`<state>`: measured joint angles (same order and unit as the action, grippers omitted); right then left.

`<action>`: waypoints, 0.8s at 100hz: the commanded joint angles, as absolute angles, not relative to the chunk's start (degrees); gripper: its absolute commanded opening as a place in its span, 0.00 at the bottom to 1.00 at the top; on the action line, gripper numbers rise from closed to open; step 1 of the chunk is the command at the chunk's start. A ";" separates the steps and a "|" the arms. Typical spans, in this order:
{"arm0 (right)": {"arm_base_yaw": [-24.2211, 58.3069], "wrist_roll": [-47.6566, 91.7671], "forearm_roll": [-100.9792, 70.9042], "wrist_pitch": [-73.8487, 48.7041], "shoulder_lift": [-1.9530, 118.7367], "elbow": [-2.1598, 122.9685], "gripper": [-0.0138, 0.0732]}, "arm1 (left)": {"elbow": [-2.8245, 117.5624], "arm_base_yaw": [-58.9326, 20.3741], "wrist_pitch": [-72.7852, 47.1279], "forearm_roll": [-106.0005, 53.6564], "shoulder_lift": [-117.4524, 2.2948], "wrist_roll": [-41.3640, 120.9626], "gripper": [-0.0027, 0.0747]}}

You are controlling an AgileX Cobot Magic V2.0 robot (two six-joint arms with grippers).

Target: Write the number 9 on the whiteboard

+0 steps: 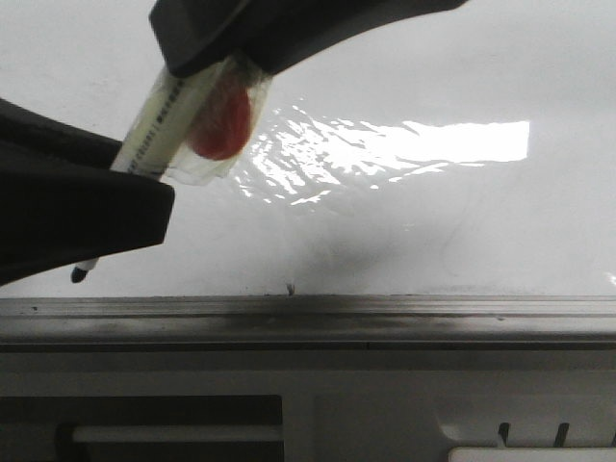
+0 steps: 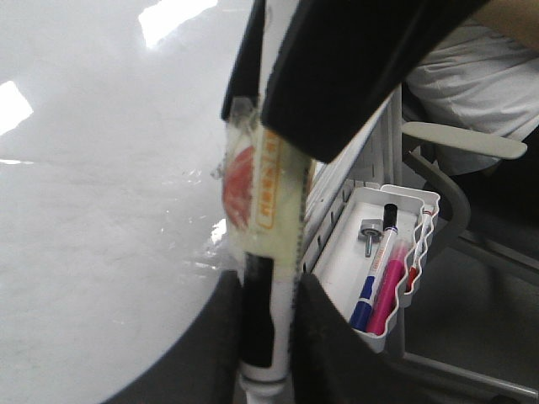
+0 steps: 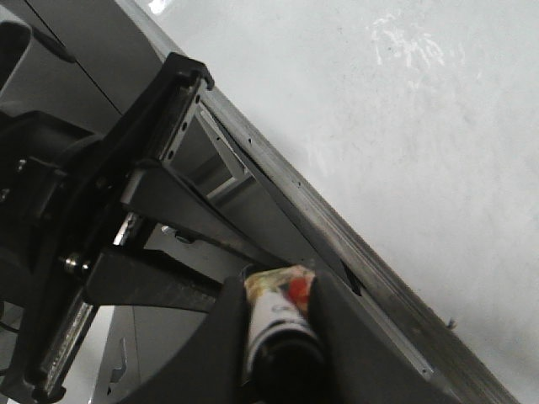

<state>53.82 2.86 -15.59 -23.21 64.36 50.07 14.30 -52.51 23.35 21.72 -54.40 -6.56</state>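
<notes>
The whiteboard is glossy white with glare, and no number 9 shows on it. A white marker, wrapped in clear tape with a red patch, slants over the board's lower left. Its black tip is close above the grey rail; I cannot tell if it touches. My left gripper is shut on the marker's lower barrel, as the left wrist view shows. My right gripper is shut on its taped upper end, as the right wrist view shows.
A white tray hangs beside the board's edge with a blue marker, a pink marker and a bolt. Someone in a white sleeve sits by a chair armrest. Dark frame parts lie beyond the rail.
</notes>
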 commanded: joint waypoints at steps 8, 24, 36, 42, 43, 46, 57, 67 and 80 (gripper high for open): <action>53.76 2.89 -15.71 -18.58 63.65 52.04 0.07 | 15.84 -52.91 27.65 20.90 -53.70 -7.11 0.12; 53.76 2.89 -15.71 -18.44 63.65 52.04 0.07 | 15.84 -52.91 27.65 20.90 -53.70 -7.11 0.46; 53.76 2.89 -15.71 -18.35 63.65 52.04 0.07 | 15.84 -52.68 26.37 20.26 -52.96 -6.98 0.54; 53.76 2.89 -15.71 -18.35 63.93 52.04 0.07 | 15.84 -52.20 24.78 20.26 -51.87 -6.98 0.53; 53.76 2.89 -15.71 -18.35 63.93 52.04 0.07 | 15.84 -52.05 24.64 20.26 -51.70 -6.98 0.53; 53.62 2.89 -15.71 -18.35 63.93 52.04 0.07 | 15.84 -51.99 23.72 19.84 -50.76 -6.98 0.53; 52.19 2.89 -14.60 -18.75 63.69 52.04 0.07 | 15.84 -51.76 22.41 17.70 -46.53 -6.98 0.53; 49.25 2.89 -14.60 -18.85 62.67 52.04 0.07 | 15.84 -51.52 21.22 14.16 -41.49 -6.98 0.53; 44.74 2.89 -14.49 -17.23 61.02 52.04 0.07 | 15.84 -50.33 19.84 11.22 -37.22 -6.98 0.53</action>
